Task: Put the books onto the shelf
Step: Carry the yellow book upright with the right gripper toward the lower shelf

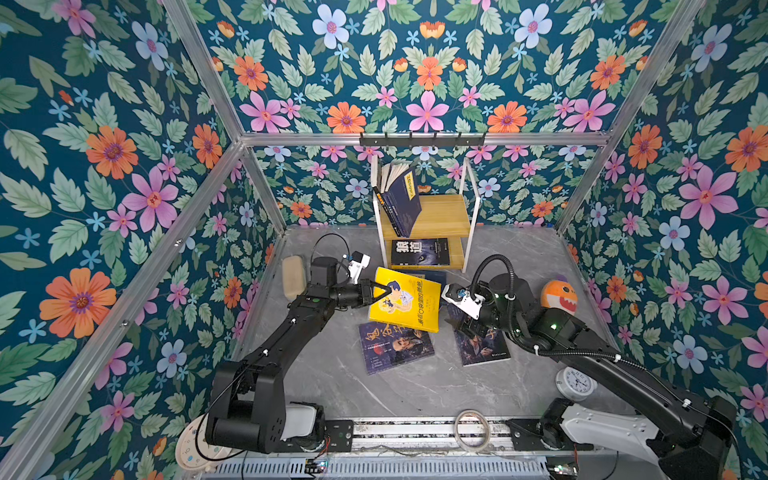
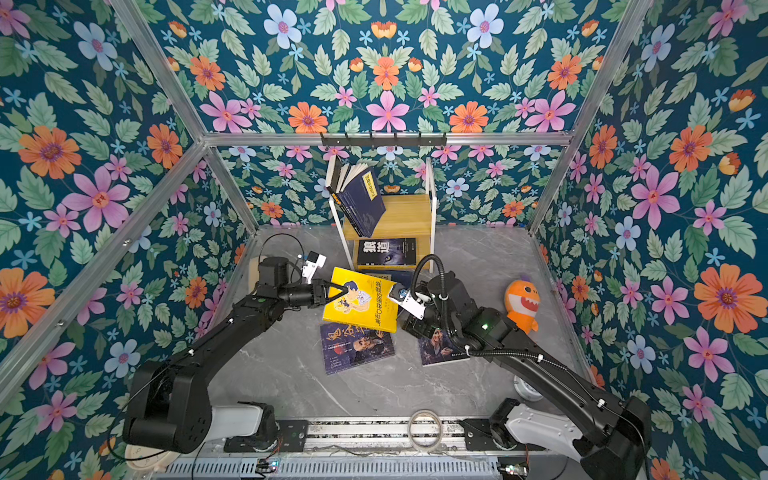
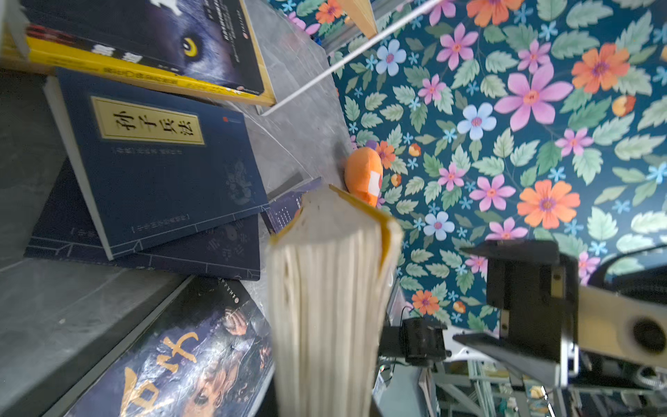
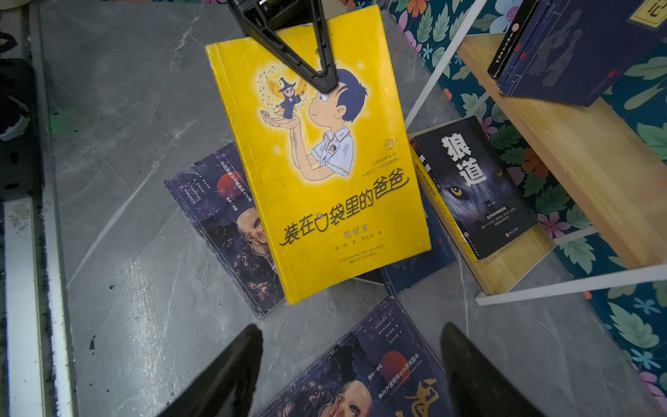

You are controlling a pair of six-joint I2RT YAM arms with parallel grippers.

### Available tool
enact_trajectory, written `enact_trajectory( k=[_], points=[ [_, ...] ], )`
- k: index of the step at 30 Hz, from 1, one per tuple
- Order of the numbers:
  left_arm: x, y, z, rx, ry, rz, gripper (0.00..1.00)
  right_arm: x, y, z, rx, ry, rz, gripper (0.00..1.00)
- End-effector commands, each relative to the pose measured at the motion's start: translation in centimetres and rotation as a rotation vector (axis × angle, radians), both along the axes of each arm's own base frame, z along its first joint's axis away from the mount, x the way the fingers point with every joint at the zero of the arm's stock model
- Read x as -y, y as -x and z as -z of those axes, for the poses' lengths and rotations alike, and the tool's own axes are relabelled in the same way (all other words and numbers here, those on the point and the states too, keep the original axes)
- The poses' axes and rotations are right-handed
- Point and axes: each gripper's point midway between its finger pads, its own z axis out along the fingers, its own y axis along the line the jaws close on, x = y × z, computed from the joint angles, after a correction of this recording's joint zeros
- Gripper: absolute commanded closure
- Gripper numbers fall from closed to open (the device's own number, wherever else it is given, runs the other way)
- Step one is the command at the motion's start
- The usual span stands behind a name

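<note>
- You have the yellow book [image 1: 405, 305] with the cartoon boy lifted off the table [image 1: 415, 386]. It is tilted, in front of the shelf [image 1: 444, 212].
- Your left gripper [image 1: 384, 289] is clamped on the top edge of its cover.
- Under it lie the stacked navy books [image 3: 155, 159], 2 of them, flat on the table. An old-man portrait book [image 1: 395, 347] is partly covered in both top views.
- Another portrait book [image 1: 482, 345] lies flat further right. Your right gripper [image 4: 351, 330] hangs over it, jaws wide apart with nothing between them.
- On the shelf, the wolf-face book [image 1: 419, 251] lies flat on the lower board, on top of a yellow-spined volume.
- The leaning navy books [image 1: 401, 203] stand tilted at the left end of the upper board.
- An orange plush [image 1: 559, 295] sits on the table by the right wall.
</note>
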Motion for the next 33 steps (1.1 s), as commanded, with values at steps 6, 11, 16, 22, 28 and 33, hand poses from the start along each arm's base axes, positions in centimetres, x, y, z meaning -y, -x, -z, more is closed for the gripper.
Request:
enact_trajectory(
  k=[6, 11, 16, 22, 28, 33],
  points=[
    [0.0, -1.6, -0.5, -0.139, 0.108, -0.11, 1.0, -4.0, -0.6, 0.8, 0.108, 0.001, 0.038, 0.22],
    [0.0, -1.8, -0.5, -0.16, 0.125, -0.121, 1.0, -7.0, -0.7, 1.8, 0.13, 0.009, 0.009, 0.22],
    [0.1, -1.9, -0.6, -0.175, 0.141, -0.122, 1.0, -8.9, -1.7, 2.9, 0.174, 0.048, 0.021, 0.22],
    [0.3, -1.9, -1.2, -0.172, 0.158, -0.11, 1.0, -9.4, -3.4, 4.0, 0.23, 0.08, 0.07, 0.21],
    [0.3, -1.8, -1.4, -0.17, 0.162, -0.104, 1.0, -10.3, -4.6, 5.7, 0.268, 0.126, 0.076, 0.22],
    [0.3, -1.7, -1.4, -0.17, 0.163, -0.102, 1.0, -10.4, -6.0, 6.0, 0.338, 0.159, 0.116, 0.3]
  ],
)
